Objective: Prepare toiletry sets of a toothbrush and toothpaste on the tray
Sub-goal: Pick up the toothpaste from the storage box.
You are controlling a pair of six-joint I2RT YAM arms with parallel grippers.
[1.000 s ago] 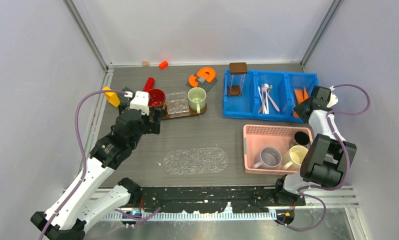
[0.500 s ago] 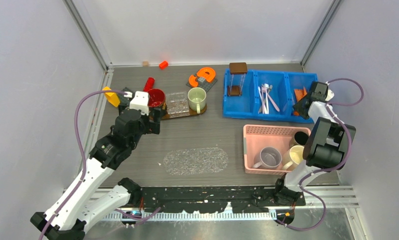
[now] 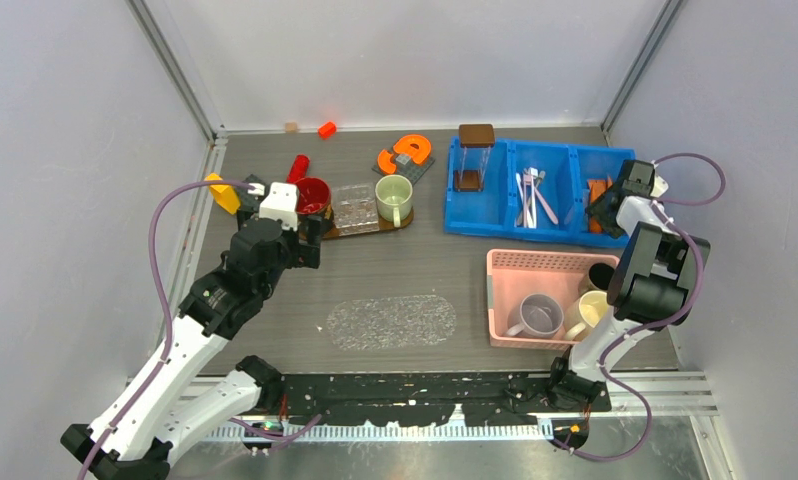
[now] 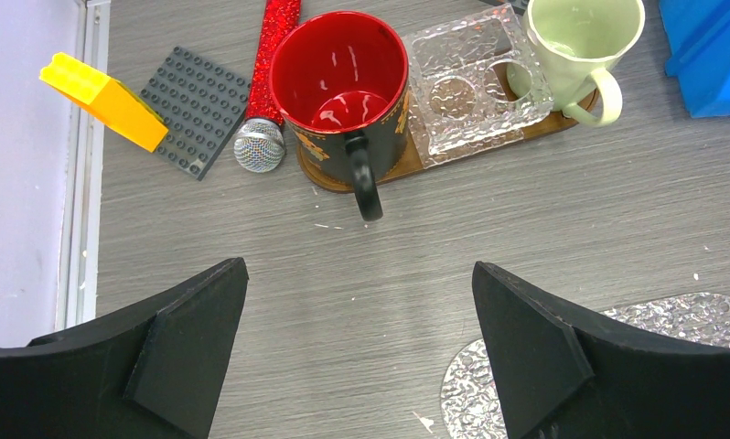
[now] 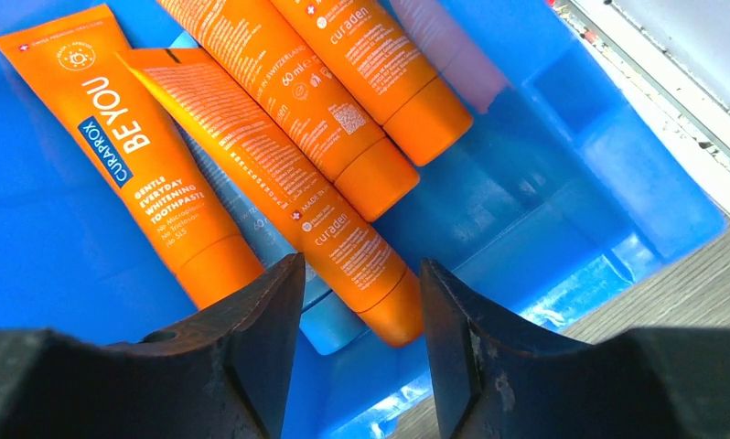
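Note:
Several orange toothpaste tubes (image 5: 279, 137) lie in the right compartment of the blue bin (image 3: 511, 232); they also show in the top view (image 3: 599, 186). My right gripper (image 5: 361, 265) is open low over them, its fingers either side of the cap end of one tube (image 5: 384, 302). It shows in the top view (image 3: 601, 206) too. White and pale pink toothbrushes (image 3: 531, 197) lie in the middle compartment. My left gripper (image 4: 359, 267) is open and empty above the table, just short of the brown tray (image 4: 563, 123).
On the tray stand a red mug (image 4: 343, 73), a clear glass holder (image 4: 466, 78) and a green mug (image 4: 585, 37). A glittery microphone (image 4: 270, 55), yellow block (image 4: 105, 101) and grey plate (image 4: 192, 110) lie left. A pink basket (image 3: 550, 262) holds mugs. A silver mat (image 3: 390, 321) lies mid-table.
My right gripper has moved a little further into the bin's right compartment, over the tubes. The left arm has not moved.

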